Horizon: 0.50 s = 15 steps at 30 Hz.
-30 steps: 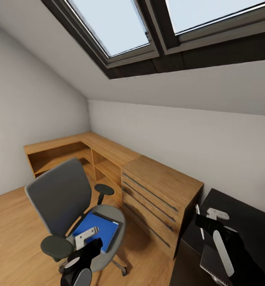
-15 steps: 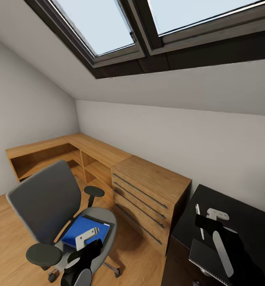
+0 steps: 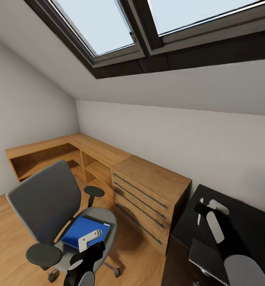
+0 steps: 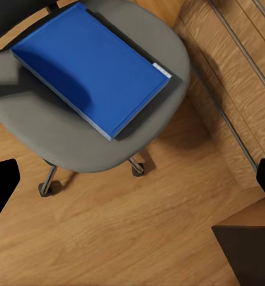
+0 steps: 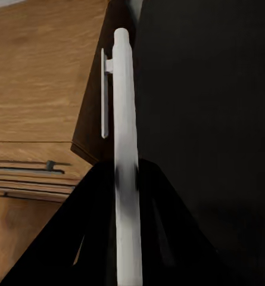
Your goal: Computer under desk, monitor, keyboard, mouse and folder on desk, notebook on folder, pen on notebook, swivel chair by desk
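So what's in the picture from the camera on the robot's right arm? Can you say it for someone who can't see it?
A white pen is pinched between two black fingers, pointing away from the camera. Beyond it is a glossy black desk. Beside the desk stands a light wooden drawer unit with dark handles.

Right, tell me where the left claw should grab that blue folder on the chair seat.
The folder lies flat on the swivel chair seat, so pinching its faces from above won't work. Probably best to take the corner nearest the seat's front rim, coming low from the open front, away from backrest and armrests.
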Motion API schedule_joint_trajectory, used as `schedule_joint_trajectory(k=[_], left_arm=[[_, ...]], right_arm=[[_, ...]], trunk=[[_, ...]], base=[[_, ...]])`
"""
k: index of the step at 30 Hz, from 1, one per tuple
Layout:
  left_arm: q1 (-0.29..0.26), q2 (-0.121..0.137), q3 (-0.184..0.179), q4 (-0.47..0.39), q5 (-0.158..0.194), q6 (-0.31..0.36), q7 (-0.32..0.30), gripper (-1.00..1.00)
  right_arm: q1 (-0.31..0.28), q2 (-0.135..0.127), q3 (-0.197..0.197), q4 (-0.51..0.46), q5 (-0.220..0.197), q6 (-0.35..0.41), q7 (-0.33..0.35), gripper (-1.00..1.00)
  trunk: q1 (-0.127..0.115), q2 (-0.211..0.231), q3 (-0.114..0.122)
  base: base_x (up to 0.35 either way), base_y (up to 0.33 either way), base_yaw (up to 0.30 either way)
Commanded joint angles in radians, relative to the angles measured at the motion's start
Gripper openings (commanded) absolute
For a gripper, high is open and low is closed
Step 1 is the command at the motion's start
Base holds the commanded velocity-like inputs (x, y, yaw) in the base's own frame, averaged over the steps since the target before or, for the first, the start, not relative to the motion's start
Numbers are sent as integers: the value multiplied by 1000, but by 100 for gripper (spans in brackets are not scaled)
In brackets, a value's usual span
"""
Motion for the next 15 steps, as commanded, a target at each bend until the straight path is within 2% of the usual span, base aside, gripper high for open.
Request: schedule_joint_trajectory(k=[1, 3, 5, 8, 11, 12, 15], left_arm=[[-1, 0, -1, -1, 5, 4, 7, 100], [-1, 0, -1, -1, 5, 4, 7, 100], [-1, 0, -1, -1, 6, 4, 7, 100], [-1, 1, -1, -1, 6, 4, 7, 100], [-1, 0, -1, 0, 6, 4, 7, 100], [-1, -1, -5, 4, 5, 3, 7, 100], [-1, -1, -28, 11, 5, 2, 8, 100]], right_arm=[[-8, 0, 0, 13, -28, -14, -10, -100], [-24, 0, 0, 48, -71, -70, -21, -100], [-28, 0, 0, 58, -83, -89, -24, -100], [-32, 0, -1, 70, -95, -106, -26, -100], [-35, 0, 0, 121, -103, -123, -26, -100], [-35, 1, 2, 182, -105, -163, -26, -100], [-35, 3, 4, 233, -105, -236, -26, -100]], trunk=[[0, -1, -2], [0, -1, -2], [0, -1, -2], [0, -1, -2], [0, -1, -2], [0, -1, -2], [0, -1, -2]], base=[[0, 0, 0], [0, 0, 0], [0, 0, 0], [0, 0, 0], [0, 0, 0], [0, 0, 0], [0, 0, 0]])
